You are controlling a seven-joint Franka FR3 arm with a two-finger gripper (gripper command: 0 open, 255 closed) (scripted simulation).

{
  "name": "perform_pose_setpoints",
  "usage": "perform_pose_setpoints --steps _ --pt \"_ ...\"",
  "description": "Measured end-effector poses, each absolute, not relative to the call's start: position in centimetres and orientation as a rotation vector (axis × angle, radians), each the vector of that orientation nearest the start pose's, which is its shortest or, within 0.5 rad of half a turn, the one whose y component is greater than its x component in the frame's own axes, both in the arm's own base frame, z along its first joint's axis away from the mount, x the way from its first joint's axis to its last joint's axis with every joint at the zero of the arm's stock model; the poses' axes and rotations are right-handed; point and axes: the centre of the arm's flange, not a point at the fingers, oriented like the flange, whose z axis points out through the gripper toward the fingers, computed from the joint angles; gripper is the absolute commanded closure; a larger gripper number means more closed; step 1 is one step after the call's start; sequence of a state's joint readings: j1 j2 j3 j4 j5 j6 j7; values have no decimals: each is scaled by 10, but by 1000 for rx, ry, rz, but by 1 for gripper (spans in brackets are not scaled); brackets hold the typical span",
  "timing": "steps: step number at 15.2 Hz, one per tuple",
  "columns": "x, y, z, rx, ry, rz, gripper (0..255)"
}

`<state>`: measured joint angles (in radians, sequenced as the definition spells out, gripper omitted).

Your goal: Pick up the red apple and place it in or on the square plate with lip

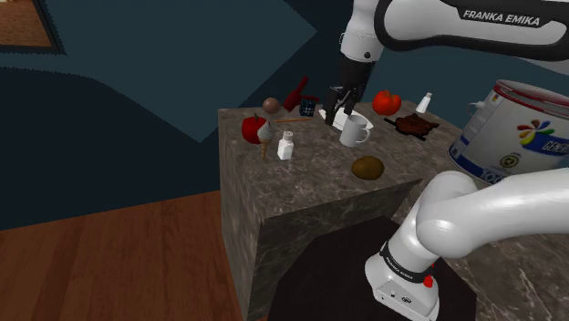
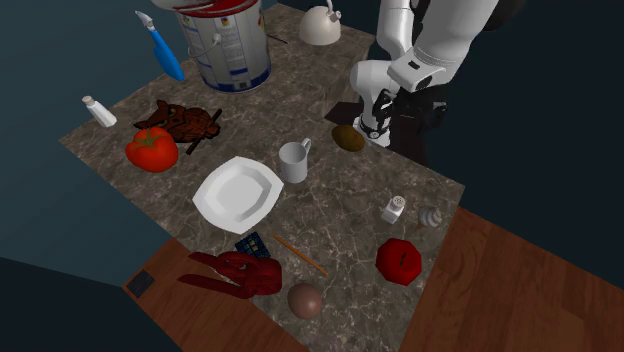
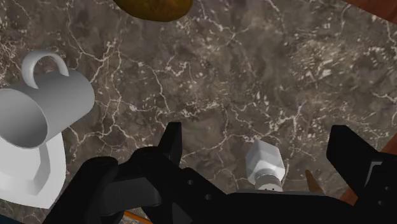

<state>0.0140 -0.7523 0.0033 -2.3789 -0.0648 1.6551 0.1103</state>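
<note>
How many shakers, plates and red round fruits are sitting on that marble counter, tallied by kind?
Red fruits: 2, the apple and the tomato
Shakers: 2, a white shaker near the apple and a second shaker near the tomato
Plates: 1, the white plate
Total: 5

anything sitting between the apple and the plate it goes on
Nothing stands squarely between the apple and the plate; bare counter lies there. A thin stick lies flat just beside that path, a white shaker stands off to one side near the apple, and the mug stands next to the plate.
</note>
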Motion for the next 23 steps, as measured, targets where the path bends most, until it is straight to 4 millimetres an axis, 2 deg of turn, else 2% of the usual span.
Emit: perform_pose_setpoints --steps 2,4,11,21,23 --pt "329 1 576 -3204 146 -52 0" --pt "349 5 571 -3206 154 -47 0" --pt "437 21 551 -3214 191 -31 0" --pt "567 37 513 -3224 243 -7 0" --pt "581 38 508 -3226 250 -4 0"
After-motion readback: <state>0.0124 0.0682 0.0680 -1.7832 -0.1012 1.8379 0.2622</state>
